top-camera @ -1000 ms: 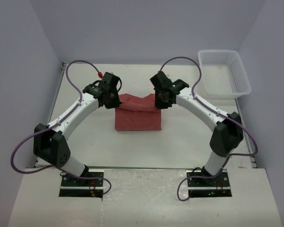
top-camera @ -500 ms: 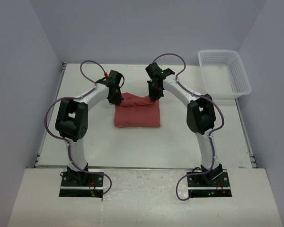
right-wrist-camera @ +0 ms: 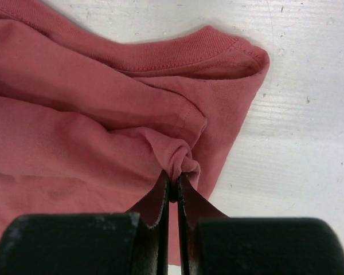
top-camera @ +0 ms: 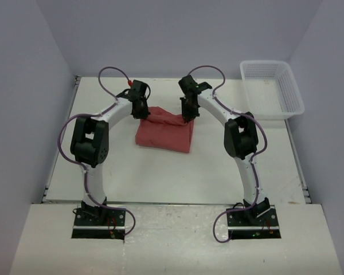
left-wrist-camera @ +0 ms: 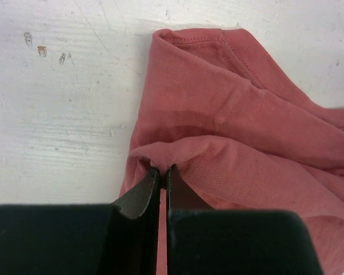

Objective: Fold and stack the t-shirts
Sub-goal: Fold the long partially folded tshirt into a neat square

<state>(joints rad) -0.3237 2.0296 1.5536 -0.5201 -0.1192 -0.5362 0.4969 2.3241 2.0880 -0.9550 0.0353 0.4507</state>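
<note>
Brick-red t-shirt [right-wrist-camera: 74, 114] is showing as thin matt knit cloth w/ ribbed collar & stitched hems. The table [left-wrist-camera: 57, 114] is looking white, matt, scuffed & speckled. Fingers of left gripper [left-wrist-camera: 162, 172] & right gripper [right-wrist-camera: 173, 183] are looking smooth matt black. The basket [top-camera: 272, 89] is reading as white plastic mesh.

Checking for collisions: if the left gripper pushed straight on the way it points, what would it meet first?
The red t-shirt pinched in the left gripper, bunched right ahead; likely the table beneath.
</note>
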